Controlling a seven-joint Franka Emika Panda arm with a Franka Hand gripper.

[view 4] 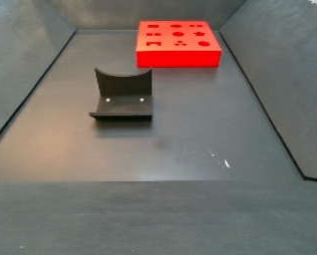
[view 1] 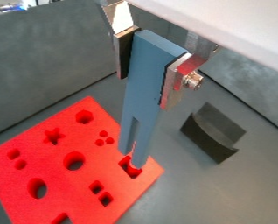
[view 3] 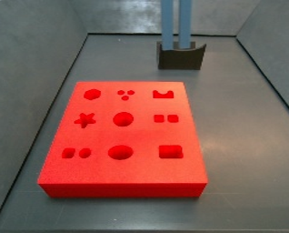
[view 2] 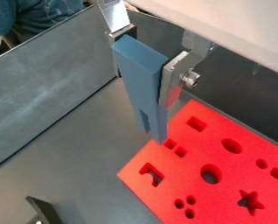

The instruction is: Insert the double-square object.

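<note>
My gripper point(view 1: 149, 70) is shut on the upper part of the double-square object point(view 1: 142, 114), a slate-blue bar held upright with its two square prongs pointing down. Both wrist views show it between the silver fingers point(view 2: 177, 74); the gripper point(view 2: 145, 57) grips its flat sides. In a wrist view the prong tips hang over the edge of the red board point(view 1: 59, 166). In a side view the bar point(view 3: 175, 23) hangs at the far end above the floor, beyond the red board point(view 3: 123, 168); the gripper itself is out of that frame. The board's double-square hole point(view 3: 166, 118) is open.
The dark fixture point(view 3: 181, 56) stands on the floor behind the board and also shows in the other side view point(view 4: 122, 95) and in a wrist view point(view 1: 211, 131). Grey walls point(view 2: 48, 87) enclose the dark floor. The board point(view 4: 178, 45) carries several other shaped holes.
</note>
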